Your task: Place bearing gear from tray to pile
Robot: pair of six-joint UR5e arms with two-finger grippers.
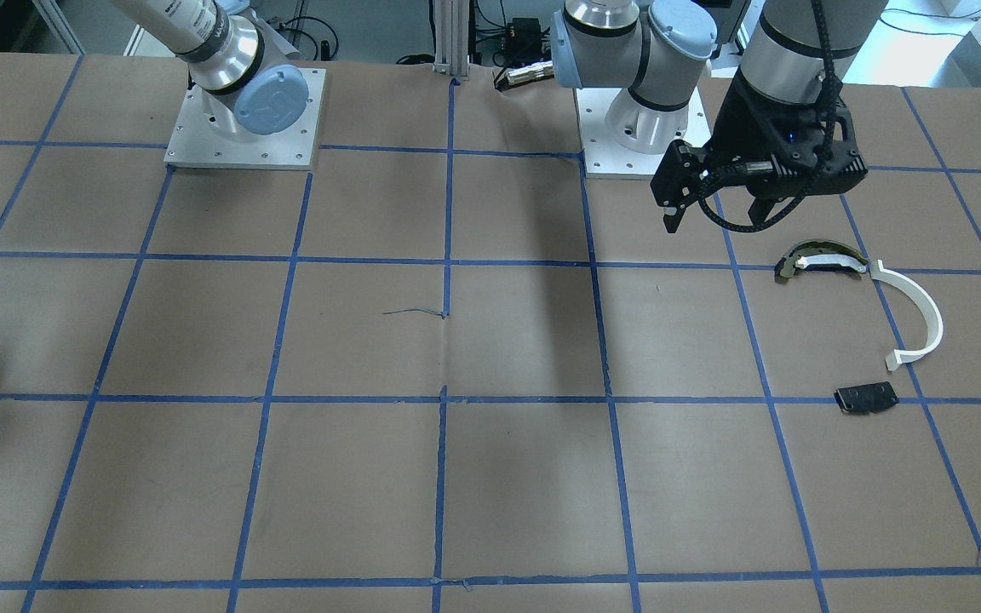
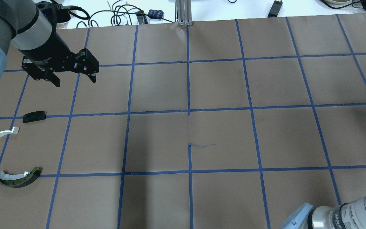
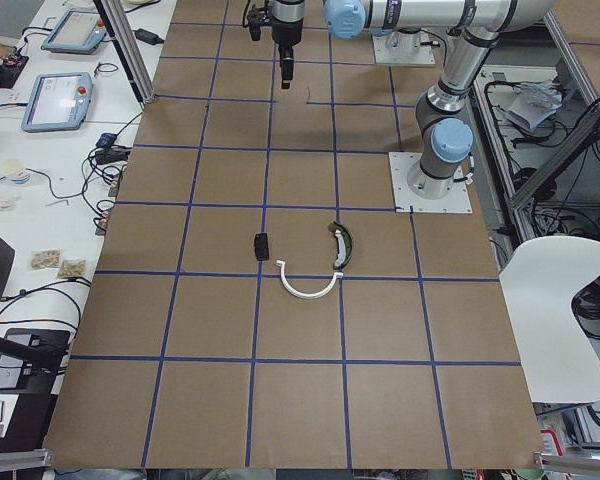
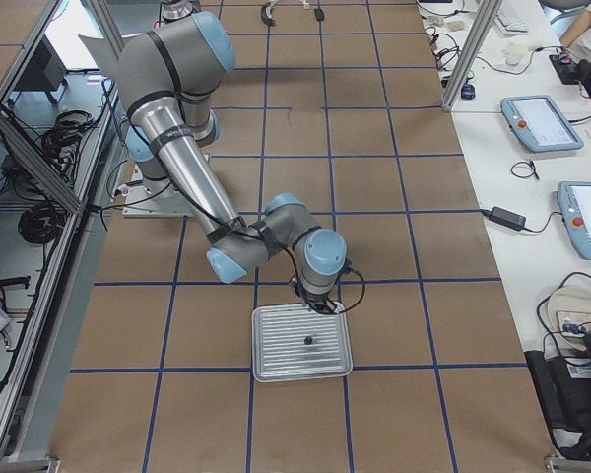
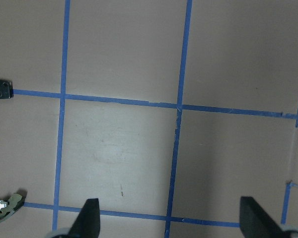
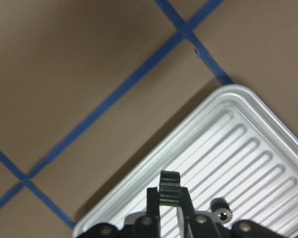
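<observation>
Over the silver metal tray (image 6: 248, 144), our right gripper (image 6: 169, 194) is clenched on a small black toothed bearing gear (image 6: 170, 181), nipped at the very tips. We judge it could slip on the long carry to the pile (image 2: 17, 181) of loose parts, near which our left gripper (image 2: 75, 81) hovers splayed and empty.

Robotics lab. Worktop (image 3: 220, 330) papered brown, gridded with blue tape (image 1: 448, 255). Left arm (image 3: 448, 75) and right arm (image 4: 182, 148) bolted to metal base plates (image 1: 192, 145). Teach pendants (image 3: 58, 100), cables (image 2: 119, 12), power adapter (image 4: 502, 215) on white side benches (image 3: 20, 200). Aluminium framing (image 2: 183, 12), white chair (image 3: 555, 300) alongside.
</observation>
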